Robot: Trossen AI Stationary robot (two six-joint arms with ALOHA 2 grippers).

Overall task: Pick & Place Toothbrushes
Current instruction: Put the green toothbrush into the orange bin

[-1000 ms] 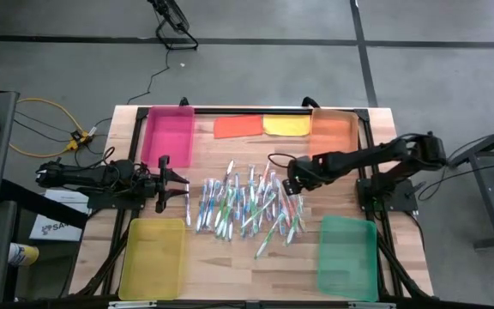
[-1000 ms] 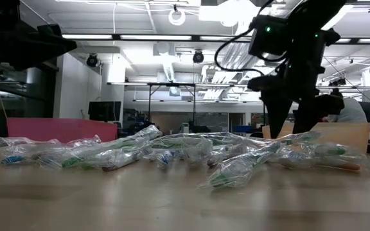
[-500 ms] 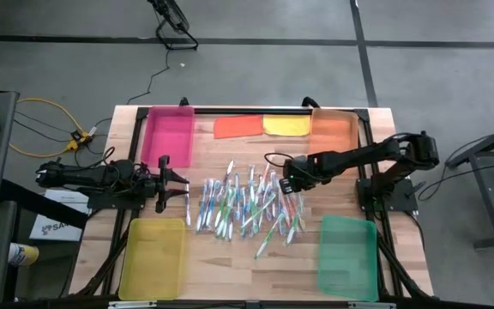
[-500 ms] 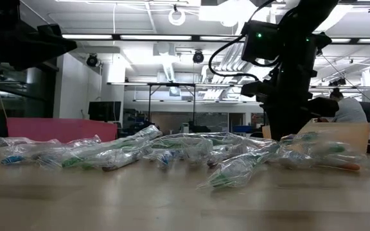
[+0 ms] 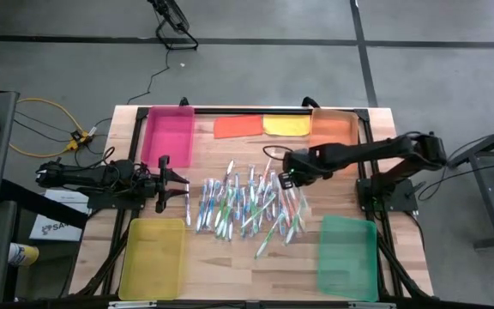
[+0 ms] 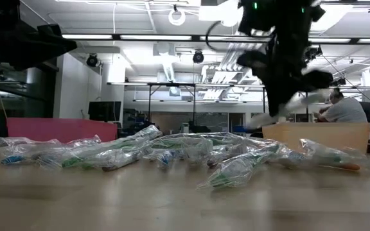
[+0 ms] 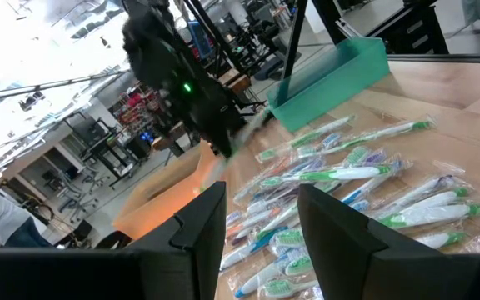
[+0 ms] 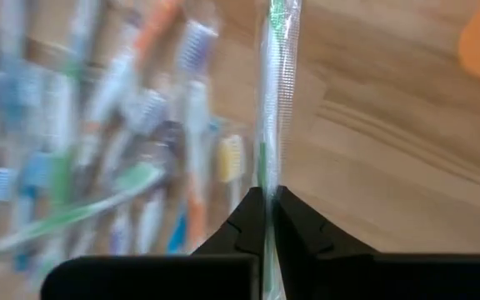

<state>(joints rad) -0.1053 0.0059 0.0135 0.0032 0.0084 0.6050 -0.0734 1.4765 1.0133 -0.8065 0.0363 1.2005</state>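
Above the right edge of the pile, the right end effector [image 5: 286, 176] is clamped on one wrapped toothbrush [image 8: 271, 100], green and white, pinched between its closed fingers [image 8: 248, 223] and lifted clear of the bench [image 5: 230, 257]. Remaining toothbrushes [image 5: 243, 206] lie scattered mid-bench between the trays. Left end effector [image 5: 182, 182] hovers just beside the pile's left edge, fingers [image 7: 202, 218] partly apart, holding nothing. Pink tray [image 5: 168, 133] and orange tray [image 5: 334, 131] sit at the far side; yellow tray [image 5: 153, 257] and green tray [image 5: 347, 256] at the near side.
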